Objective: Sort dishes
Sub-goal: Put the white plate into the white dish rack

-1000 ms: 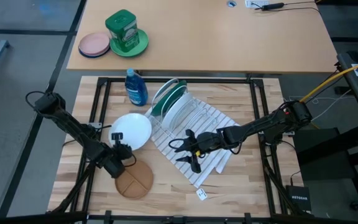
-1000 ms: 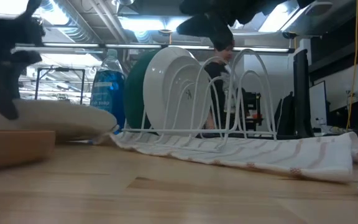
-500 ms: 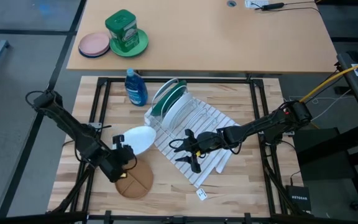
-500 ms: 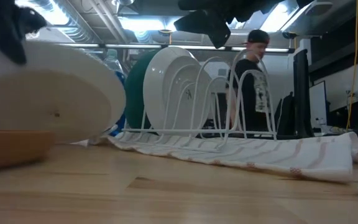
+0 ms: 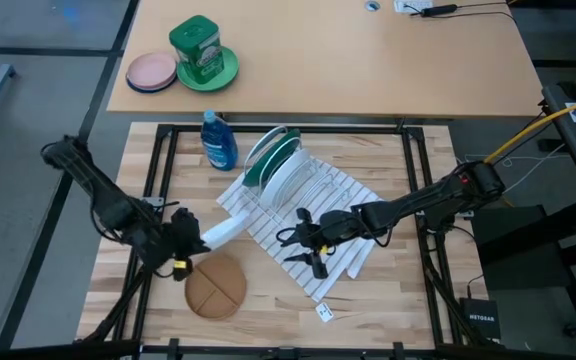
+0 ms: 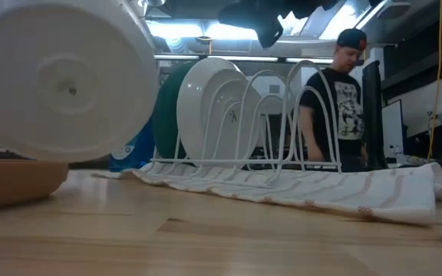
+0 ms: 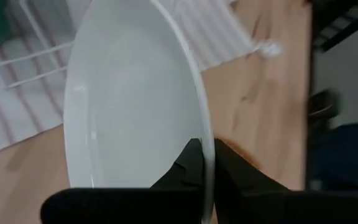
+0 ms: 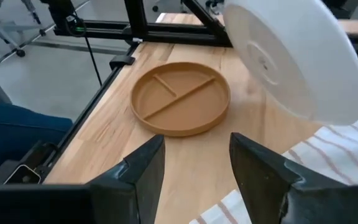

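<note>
The wooden table (image 5: 388, 160) carries everything of the task, and places are given here from the white wire dish rack (image 5: 293, 180) standing on it. A striped cloth (image 5: 333, 265) is spread under the rack and reaches out on the side of the table's front edge. Two dishes are stood on edge in the rack: a dark green plate (image 5: 258, 168) in the slot at the end toward the blue soap bottle (image 5: 218, 142), and a white plate (image 6: 206, 111) in the slot just beside it.

A second white plate (image 5: 224, 231) is held off the table, tipped up on edge, to the left front of the rack and close to the cloth's edge. It is pinched at its rim by the left gripper (image 5: 182, 237), whose fingers (image 7: 191, 163) are pressed together on either side of the rim.

The tan-brown divided plate (image 5: 217, 289) is lying flat on the bare wood, farther from the rack than the raised plate and below it.

The right gripper (image 5: 298, 245) is held over the cloth at the rack's front, with its fingers (image 8: 145, 163) spread apart and nothing between them.

In the low view a person (image 6: 336, 100) in a dark shirt and cap is seen in the room behind the rack.
</note>
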Motion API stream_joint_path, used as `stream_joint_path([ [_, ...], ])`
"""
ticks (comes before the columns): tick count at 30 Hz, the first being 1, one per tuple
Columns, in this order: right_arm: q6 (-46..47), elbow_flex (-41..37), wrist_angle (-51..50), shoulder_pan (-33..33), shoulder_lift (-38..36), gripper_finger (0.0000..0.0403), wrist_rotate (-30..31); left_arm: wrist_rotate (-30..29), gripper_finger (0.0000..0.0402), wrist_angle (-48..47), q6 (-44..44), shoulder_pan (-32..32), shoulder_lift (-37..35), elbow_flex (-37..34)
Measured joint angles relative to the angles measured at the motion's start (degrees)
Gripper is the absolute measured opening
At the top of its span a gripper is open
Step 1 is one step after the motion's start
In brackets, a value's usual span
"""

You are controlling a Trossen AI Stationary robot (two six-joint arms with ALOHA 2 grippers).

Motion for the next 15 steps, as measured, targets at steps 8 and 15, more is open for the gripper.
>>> stream_joint_path([
  [8,-2.51,0.00,-2.87,0.00,-3.57,0.0183,0.01,0.24,0.0001,8.68,0.33,0.00,-5.70,0.02],
  [15,-3.82,0.00,-8.91,0.00,-7.62,0.0183,0.00,0.35,0.0001,18.64,3.41,0.34,-6.59,0.02],
])
